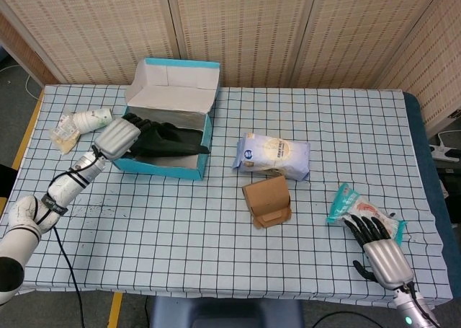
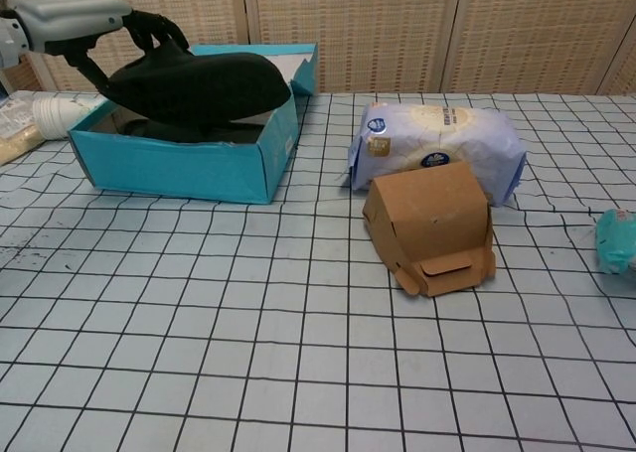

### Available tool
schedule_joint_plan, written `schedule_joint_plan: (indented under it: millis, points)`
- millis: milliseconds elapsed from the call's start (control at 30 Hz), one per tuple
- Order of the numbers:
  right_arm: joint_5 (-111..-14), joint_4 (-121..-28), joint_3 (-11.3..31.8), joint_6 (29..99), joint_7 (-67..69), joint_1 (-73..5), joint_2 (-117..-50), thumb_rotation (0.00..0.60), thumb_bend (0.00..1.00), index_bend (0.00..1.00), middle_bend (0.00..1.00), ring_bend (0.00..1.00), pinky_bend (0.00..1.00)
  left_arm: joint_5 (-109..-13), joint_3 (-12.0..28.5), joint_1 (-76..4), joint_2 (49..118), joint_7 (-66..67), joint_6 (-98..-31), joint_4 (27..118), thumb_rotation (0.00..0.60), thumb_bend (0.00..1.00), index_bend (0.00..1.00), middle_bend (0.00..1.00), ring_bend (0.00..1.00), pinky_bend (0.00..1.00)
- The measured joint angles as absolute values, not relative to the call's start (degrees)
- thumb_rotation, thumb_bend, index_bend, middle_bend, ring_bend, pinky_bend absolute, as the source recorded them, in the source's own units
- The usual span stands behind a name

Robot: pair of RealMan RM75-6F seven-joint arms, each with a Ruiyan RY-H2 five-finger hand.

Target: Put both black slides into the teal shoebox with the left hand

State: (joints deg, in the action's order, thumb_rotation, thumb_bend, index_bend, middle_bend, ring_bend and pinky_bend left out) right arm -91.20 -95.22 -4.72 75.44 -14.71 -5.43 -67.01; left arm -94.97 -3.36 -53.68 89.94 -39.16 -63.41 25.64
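The teal shoebox stands open at the back left, its white-lined lid up. My left hand grips a black slide by its heel end and holds it over the box, toe pointing right near the box's right wall. A second black slide lies inside the box beneath it, mostly hidden. My right hand hovers low over the table at the front right with fingers stretched out, holding nothing.
A white flour bag and a brown cardboard box lie mid-table. A teal snack packet sits by my right hand. A white cup and wrapper lie left of the shoebox.
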Motion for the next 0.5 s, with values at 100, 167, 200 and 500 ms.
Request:
schedule_joint_plan:
  millis: [100,167,200,500]
  points:
    - [-91.36,-95.25,-4.87,75.4,-14.87,-5.46,-67.05,0.575,0.24,0.0,0.0,0.0,0.0,-94.66,-3.37,-52.95,88.77,-38.85,-63.37,26.98,0.6,0.94,0.56,0.56,0.3,0.29]
    - [-91.5,-95.31,-4.91,75.63,-14.87,-5.4,-67.03,0.574,0.24,0.0,0.0,0.0,0.0,-94.7,-3.79,-52.59,88.32,-38.47,-62.48,27.67,0.6,0.94,0.56,0.56,0.3,0.29]
    - [-91.59,-95.38,-4.92,75.86,-14.83,-5.34,-66.99,0.574,0.24,0.0,0.0,0.0,0.0,-94.77,-4.04,-52.41,88.17,-38.2,-62.14,27.99,0.6,0.94,0.56,0.56,0.3,0.29]
    - [-92.1,-95.52,-5.2,76.25,-14.52,-5.16,-66.83,0.575,0.24,0.0,0.0,0.0,0.0,-95.22,-5.31,-51.78,88.4,-35.5,-59.23,28.31,0.6,0.94,0.56,0.56,0.3,0.29]
